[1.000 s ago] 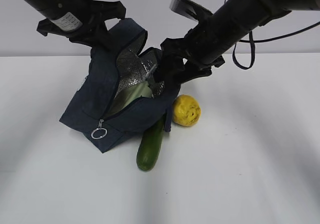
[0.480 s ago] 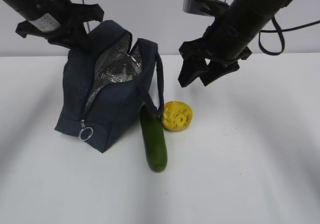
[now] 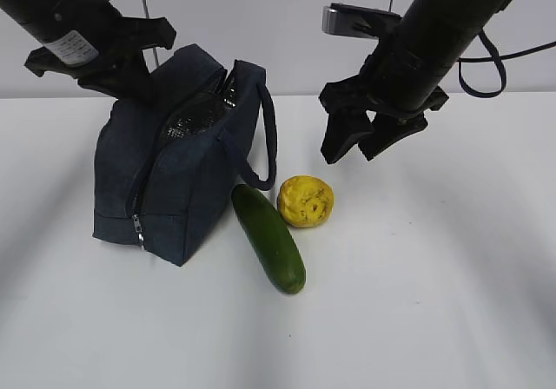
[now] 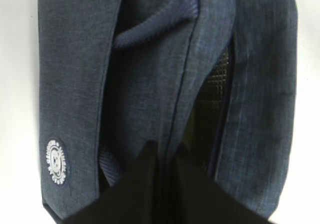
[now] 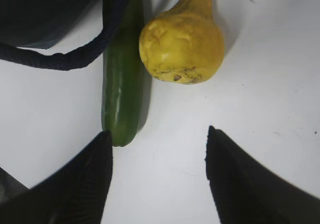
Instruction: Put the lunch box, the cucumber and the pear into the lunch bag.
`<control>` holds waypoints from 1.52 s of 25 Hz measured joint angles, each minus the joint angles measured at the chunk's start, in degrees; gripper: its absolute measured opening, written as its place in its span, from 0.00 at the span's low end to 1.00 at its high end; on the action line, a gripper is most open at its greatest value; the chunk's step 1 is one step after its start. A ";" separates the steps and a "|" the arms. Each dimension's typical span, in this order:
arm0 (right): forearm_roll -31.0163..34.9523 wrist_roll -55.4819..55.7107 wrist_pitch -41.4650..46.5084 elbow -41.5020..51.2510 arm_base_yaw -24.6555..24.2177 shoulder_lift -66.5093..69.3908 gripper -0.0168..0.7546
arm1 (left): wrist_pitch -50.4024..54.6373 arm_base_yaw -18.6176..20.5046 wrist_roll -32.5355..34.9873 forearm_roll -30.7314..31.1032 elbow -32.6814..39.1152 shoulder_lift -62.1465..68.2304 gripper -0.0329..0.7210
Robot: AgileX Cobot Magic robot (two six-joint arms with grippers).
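Note:
The navy lunch bag (image 3: pixel 174 181) stands on the table at the left, its zipper opening a narrow slit showing silver lining. My left gripper (image 3: pixel 139 89) is shut on the fabric edge beside that opening, seen from above in the left wrist view (image 4: pixel 165 149). The lunch box is hidden. Leaning against the bag's right side, the dark green cucumber (image 3: pixel 269 240) (image 5: pixel 120 84) lies on the table. The yellow pear (image 3: pixel 306 201) (image 5: pixel 182 36) touches it. My right gripper (image 3: pixel 352 153) (image 5: pixel 158 132) hangs open and empty above and right of the pear.
The bag's loop handle (image 3: pixel 261 137) (image 5: pixel 65 59) droops over the cucumber's far end. The white table (image 3: pixel 434 302) stretches bare to the right and front. A black cable loop (image 3: pixel 486 59) hangs from the right arm.
My right gripper has pulled out of the bag and moved to the right. The bag has tipped upright and its opening has narrowed, hiding the pale lid seen inside. The cucumber swung round.

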 joint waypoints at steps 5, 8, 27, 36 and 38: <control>0.00 0.04 -0.80 -0.03 0.32 1.24 0.64 | 1.26 0.00 1.08 -1.33 0.00 0.00 0.04; 0.00 0.13 -2.30 -0.03 0.32 2.64 0.63 | 1.38 0.00 1.59 -2.78 0.00 0.00 0.04; 6.90 -5.75 -10.08 -0.12 0.75 8.57 0.74 | 1.44 0.00 4.43 -9.33 0.00 0.00 0.04; 6.90 -7.26 -11.85 -0.12 1.18 11.32 0.78 | 1.38 0.00 4.47 -9.39 0.00 0.00 0.04; 6.90 -7.29 -12.42 -0.12 1.18 11.97 0.79 | 1.38 0.00 4.50 -9.39 0.00 0.00 0.04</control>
